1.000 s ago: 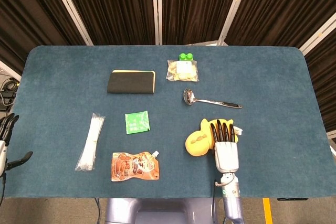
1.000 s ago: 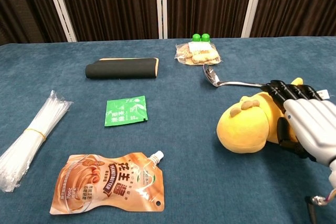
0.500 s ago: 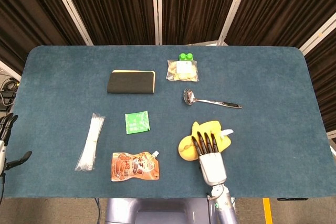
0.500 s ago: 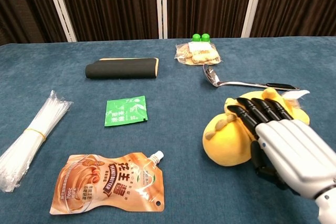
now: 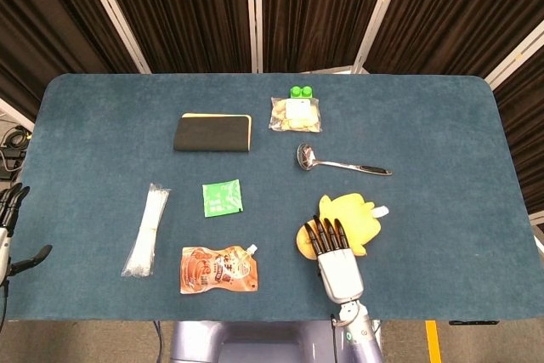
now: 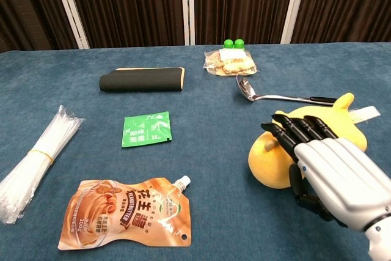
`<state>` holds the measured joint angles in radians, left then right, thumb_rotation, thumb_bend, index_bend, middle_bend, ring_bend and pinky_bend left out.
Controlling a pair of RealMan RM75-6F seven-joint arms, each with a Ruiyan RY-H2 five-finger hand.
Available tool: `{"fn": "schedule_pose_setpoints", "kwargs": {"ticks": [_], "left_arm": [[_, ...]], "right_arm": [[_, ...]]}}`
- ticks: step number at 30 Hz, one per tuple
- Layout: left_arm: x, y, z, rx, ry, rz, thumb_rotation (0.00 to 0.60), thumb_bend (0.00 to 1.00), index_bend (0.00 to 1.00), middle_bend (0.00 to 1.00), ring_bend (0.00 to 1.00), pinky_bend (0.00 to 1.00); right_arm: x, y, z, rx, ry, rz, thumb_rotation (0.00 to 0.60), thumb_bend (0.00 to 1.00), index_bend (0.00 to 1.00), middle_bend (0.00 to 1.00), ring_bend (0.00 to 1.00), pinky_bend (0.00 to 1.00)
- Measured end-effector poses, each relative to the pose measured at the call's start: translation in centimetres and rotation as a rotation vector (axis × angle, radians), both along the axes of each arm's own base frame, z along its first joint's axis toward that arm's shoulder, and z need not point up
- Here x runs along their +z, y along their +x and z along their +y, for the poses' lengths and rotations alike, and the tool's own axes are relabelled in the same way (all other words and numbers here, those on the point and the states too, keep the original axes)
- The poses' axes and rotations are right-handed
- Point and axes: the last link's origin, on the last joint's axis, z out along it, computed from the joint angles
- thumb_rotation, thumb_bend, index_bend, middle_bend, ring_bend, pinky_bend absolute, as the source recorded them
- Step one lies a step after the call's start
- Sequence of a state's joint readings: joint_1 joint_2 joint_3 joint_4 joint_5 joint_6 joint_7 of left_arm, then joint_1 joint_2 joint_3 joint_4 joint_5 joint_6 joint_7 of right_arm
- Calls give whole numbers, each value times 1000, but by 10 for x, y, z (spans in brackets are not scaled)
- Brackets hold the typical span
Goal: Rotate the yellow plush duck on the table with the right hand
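The yellow plush duck (image 5: 347, 217) lies at the table's front right, near the spoon. In the chest view the duck (image 6: 338, 124) shows its tail pointing up and right, with a white label sticking out beside it. My right hand (image 5: 334, 254) lies over the duck's near end. Its black fingers (image 6: 297, 129) stretch over the duck's head, and the thumb sits against the near side, but the hand only rests on the duck. My left hand (image 5: 10, 225) hangs off the table's left edge with fingers apart and nothing in it; the chest view does not show it.
A metal spoon (image 5: 340, 163) lies just beyond the duck, and a snack bag (image 5: 295, 114) with green caps lies further back. A black pouch (image 5: 212, 133), a green sachet (image 5: 222, 198), a peanut butter pouch (image 5: 218, 269) and a bundle of clear strips (image 5: 146, 229) lie to the left.
The right hand turned the duck at about the same spot; its tail now points to the back right. The left hand has not moved.
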<state>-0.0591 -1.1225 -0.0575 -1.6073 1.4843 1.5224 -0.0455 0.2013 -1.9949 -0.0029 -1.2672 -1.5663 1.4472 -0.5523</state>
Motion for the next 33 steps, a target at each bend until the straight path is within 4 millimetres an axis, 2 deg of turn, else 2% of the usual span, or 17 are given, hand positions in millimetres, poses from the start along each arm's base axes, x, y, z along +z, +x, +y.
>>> {"fn": "schedule_pose_setpoints", "kwargs": {"ticks": [9,15,25,33], "left_arm": [[-1,0,0,4,-4,4,600,185,0,0,0,0],[-1,0,1,4,-4,3,600,185,0,0,0,0],[-1,0,0,4,-4,4,600,185,0,0,0,0],[0,0,0,3,2,4,600,185,0,0,0,0]], "right_arm": [[-1,-20,-17,-71,-3,41,600,1000,0,0,0,0],[11,-36,-35,-131,-45,51,600,1000,0,0,0,0],[42,-31,-44,-111,-118,7,600,1000,0,0,0,0],[64,-32,-36,-86,-150,-4,600,992,0,0,0,0]]}}
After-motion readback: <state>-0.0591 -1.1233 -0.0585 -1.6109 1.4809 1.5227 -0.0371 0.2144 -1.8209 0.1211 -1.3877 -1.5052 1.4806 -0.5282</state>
